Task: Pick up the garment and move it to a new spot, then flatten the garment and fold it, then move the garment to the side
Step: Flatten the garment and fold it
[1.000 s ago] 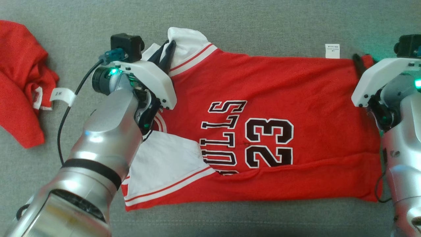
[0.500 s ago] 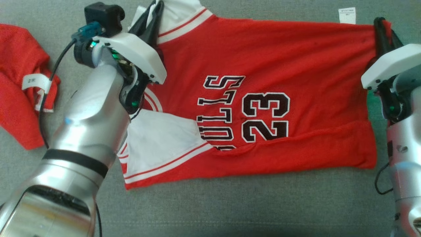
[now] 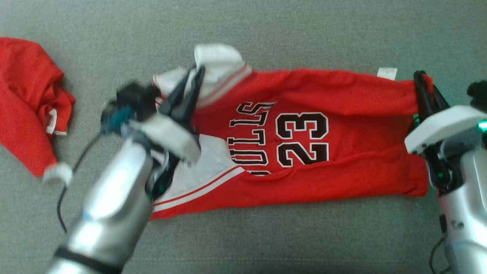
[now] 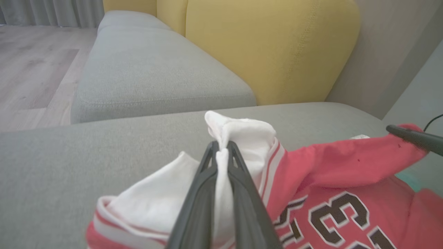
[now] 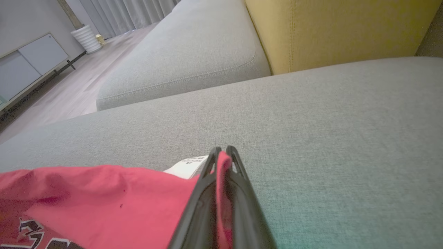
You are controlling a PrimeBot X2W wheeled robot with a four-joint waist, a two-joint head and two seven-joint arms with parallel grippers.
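Observation:
A red jersey (image 3: 304,133) with white sleeves and black "BULLS 23" lettering lies sideways on the grey sofa seat (image 3: 266,38). My left gripper (image 3: 198,70) is shut on the white far sleeve; in the left wrist view the left gripper (image 4: 221,147) pinches white cloth of the jersey (image 4: 346,166) between its fingers. My right gripper (image 3: 420,76) is shut on the jersey's far hem corner; in the right wrist view the right gripper (image 5: 221,150) holds a red fold of the jersey (image 5: 104,193) beside a white care label (image 5: 188,164). The far edge is lifted off the seat and drawn toward me.
A second red garment (image 3: 26,106) lies crumpled at the left of the seat. A yellow back cushion (image 4: 270,45) and another grey seat cushion (image 4: 145,72) stand beyond. The wooden floor (image 4: 31,69) lies further off.
Both grippers have risen and come toward me with the jersey's far edge, so the far part starts to fold over the lettering. The head camera has also shifted between frames.

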